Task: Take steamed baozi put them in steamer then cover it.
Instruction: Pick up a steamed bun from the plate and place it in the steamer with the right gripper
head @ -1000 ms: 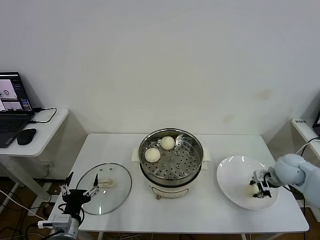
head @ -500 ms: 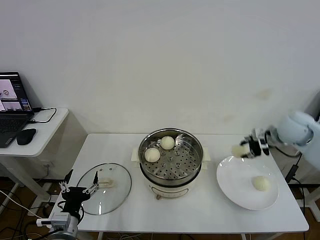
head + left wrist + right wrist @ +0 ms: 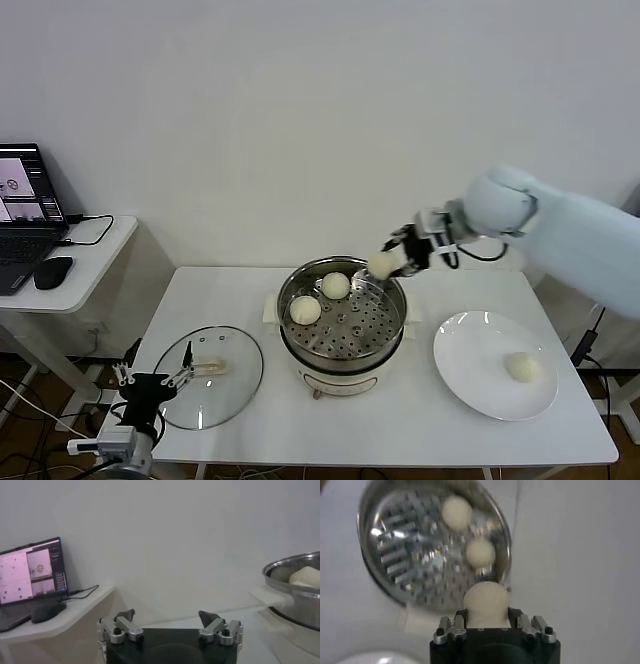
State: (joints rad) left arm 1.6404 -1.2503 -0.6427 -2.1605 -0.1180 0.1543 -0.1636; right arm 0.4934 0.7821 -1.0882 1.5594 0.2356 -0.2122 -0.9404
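Observation:
The steamer (image 3: 392, 300) stands mid-table with two baozi (image 3: 335, 285) (image 3: 305, 310) on its perforated tray. My right gripper (image 3: 388, 262) is shut on a third baozi (image 3: 380, 265) and holds it in the air above the steamer's far right rim. In the right wrist view that baozi (image 3: 486, 602) sits between the jaws, with the steamer (image 3: 395, 560) below. A fourth baozi (image 3: 520, 367) lies on the white plate (image 3: 470, 360) at the right. The glass cover (image 3: 235, 375) lies flat on the table left of the steamer. My left gripper (image 3: 150, 385) is open, raised at the front left beside the cover.
A side desk at the far left holds a laptop (image 3: 25, 205) and a mouse (image 3: 52, 272). The steamer's rim (image 3: 295, 572) shows far off in the left wrist view.
My right gripper lifted a baozi from the plate and carried it left and up to above the steamer's rim. One baozi stays on the plate. The left arm barely moved.

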